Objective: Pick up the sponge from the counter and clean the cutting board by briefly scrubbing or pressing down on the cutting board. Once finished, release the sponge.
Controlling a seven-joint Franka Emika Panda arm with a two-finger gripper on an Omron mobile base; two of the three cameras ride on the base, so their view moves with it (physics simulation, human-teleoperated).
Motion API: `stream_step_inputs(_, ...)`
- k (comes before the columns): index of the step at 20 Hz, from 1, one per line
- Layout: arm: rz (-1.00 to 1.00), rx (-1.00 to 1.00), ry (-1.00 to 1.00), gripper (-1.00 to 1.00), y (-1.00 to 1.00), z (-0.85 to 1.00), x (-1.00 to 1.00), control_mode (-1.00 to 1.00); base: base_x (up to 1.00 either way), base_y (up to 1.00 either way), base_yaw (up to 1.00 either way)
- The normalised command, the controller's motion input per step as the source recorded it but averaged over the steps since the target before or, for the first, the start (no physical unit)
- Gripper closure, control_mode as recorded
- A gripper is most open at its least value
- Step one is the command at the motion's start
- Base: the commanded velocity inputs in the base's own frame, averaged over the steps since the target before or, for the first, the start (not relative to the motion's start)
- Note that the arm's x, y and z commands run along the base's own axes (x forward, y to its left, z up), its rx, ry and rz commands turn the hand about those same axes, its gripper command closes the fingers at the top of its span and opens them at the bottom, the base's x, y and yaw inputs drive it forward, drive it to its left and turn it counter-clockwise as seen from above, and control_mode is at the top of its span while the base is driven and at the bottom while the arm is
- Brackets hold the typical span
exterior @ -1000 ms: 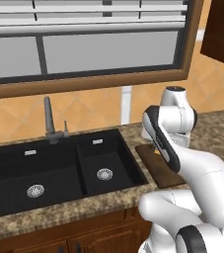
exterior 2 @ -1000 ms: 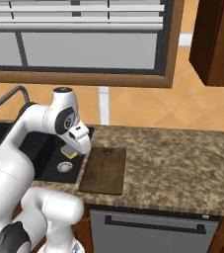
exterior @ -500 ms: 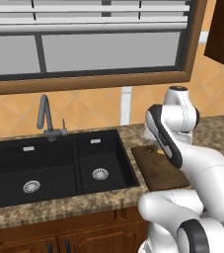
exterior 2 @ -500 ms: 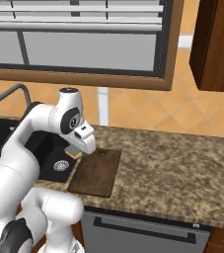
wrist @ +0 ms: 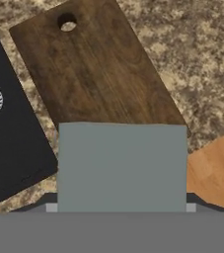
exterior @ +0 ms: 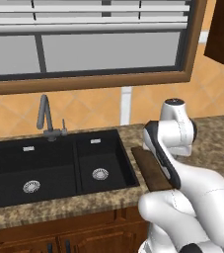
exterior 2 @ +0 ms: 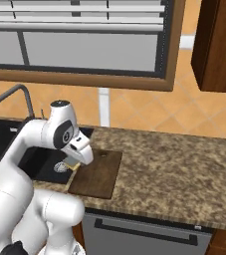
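My gripper is shut on the sponge, whose yellow layer shows under the white hand in the right base view. In the hand view the sponge's grey-blue face shows between the fingertips. It hangs just above the near left part of the dark wooden cutting board, beside the sink; whether it touches the board I cannot tell. The cutting board lies flat on the speckled counter, its hole at the far end. In the left base view the arm hides most of the cutting board.
The black double sink with its faucet lies directly left of the board. The counter's front edge runs close by the sponge. A dark wall cabinet hangs at the upper right.
Both base views have shifted slightly, so the camera moved. The gripper stays shut on the sponge and has sunk a little over the board's left side.
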Motion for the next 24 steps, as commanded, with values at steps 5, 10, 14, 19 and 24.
stream_step_inputs(5,-0.03,-0.01,0.0,1.0,0.0,-0.36,-0.09,-1.0,0.0,0.0,0.0)
stream_step_inputs(10,-0.04,0.0,-0.03,1.0,0.0,-0.48,0.04,-1.0,0.0,0.0,0.0)
stream_step_inputs(14,0.0,0.0,-0.06,1.0,0.0,-0.42,0.09,-1.0,0.0,0.0,0.0)
stream_step_inputs(19,-0.01,0.0,-0.05,1.0,0.0,-0.46,0.34,-1.0,0.0,0.0,0.0)
stream_step_inputs(24,-0.02,0.0,-0.14,1.0,0.0,-0.5,0.33,-1.0,0.0,0.0,0.0)
